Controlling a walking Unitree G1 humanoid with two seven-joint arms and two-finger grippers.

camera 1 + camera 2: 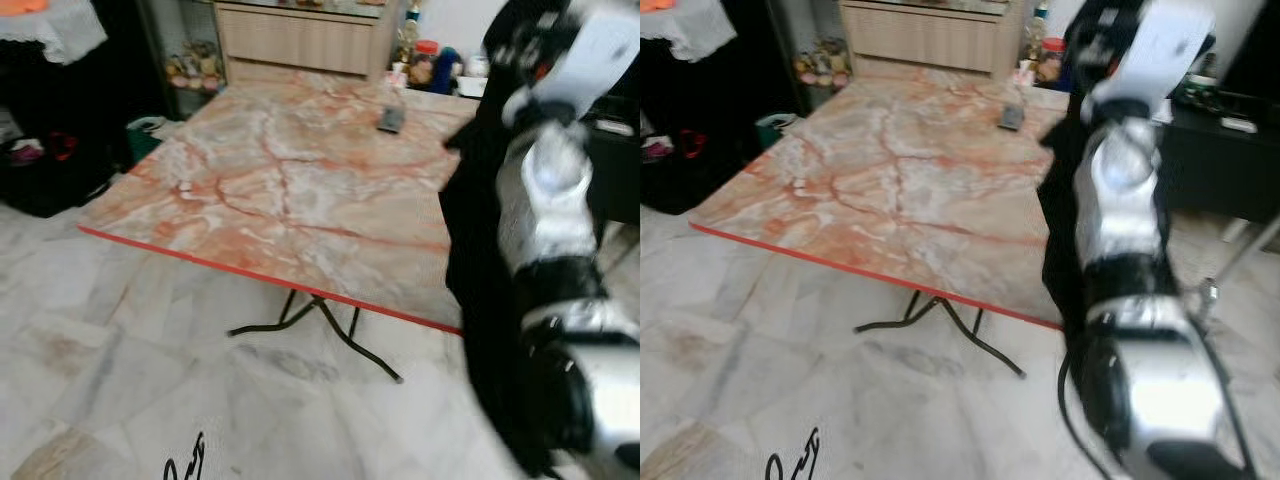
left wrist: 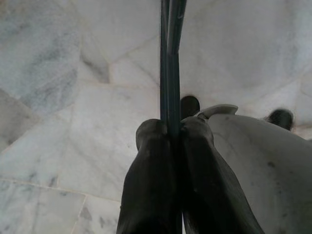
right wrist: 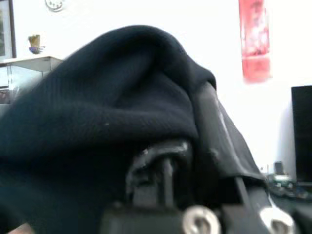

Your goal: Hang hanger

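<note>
The left gripper (image 2: 173, 131) has its two black fingers pressed together on a thin dark rod, apparently the hanger (image 2: 169, 58), which runs straight out from the fingertips over the pale marble floor (image 2: 73, 122). The right gripper is buried under a dark garment (image 3: 97, 112) (whether its jaws are open or closed cannot be told), with a black plastic piece (image 3: 163, 165) poking out of the folds. From the head, the raised right arm (image 1: 1130, 230) carries that black cloth (image 1: 480, 260) hanging beside the far-right edge of a red-rimmed marble-pattern folding table (image 1: 290, 180), a small dark object (image 1: 391, 119) lying near its far side
</note>
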